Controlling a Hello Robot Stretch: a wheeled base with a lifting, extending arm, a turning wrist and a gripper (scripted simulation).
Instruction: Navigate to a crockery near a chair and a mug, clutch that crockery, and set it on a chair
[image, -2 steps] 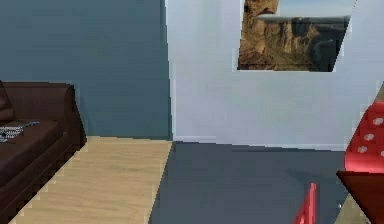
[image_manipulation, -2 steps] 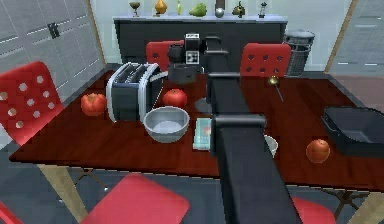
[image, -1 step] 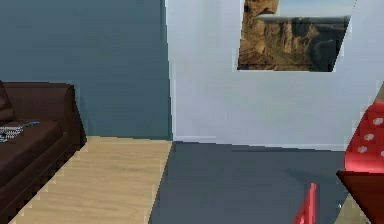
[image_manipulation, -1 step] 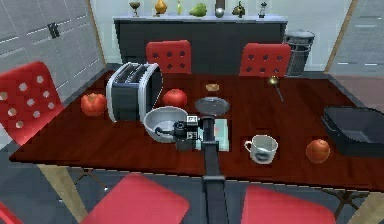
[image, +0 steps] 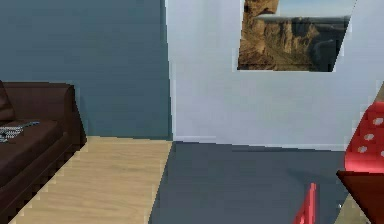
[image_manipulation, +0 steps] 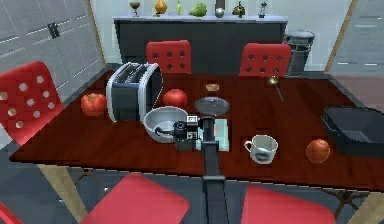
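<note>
In the arm side view, a red chair with round holes (image_manipulation: 30, 100) stands at the left end of the dark reddish wooden table (image_manipulation: 100, 135). On the table lie a round red fruit (image_manipulation: 93, 103), then a silver and black toaster (image_manipulation: 133, 90), then the grey round bowl (image_manipulation: 163, 123) just in front of the toaster. The gripper (image_manipulation: 181, 132) is at the bowl's right side; whether it holds anything, and in what state it is, I cannot tell. Further right stands a white mug (image_manipulation: 262, 148)
</note>
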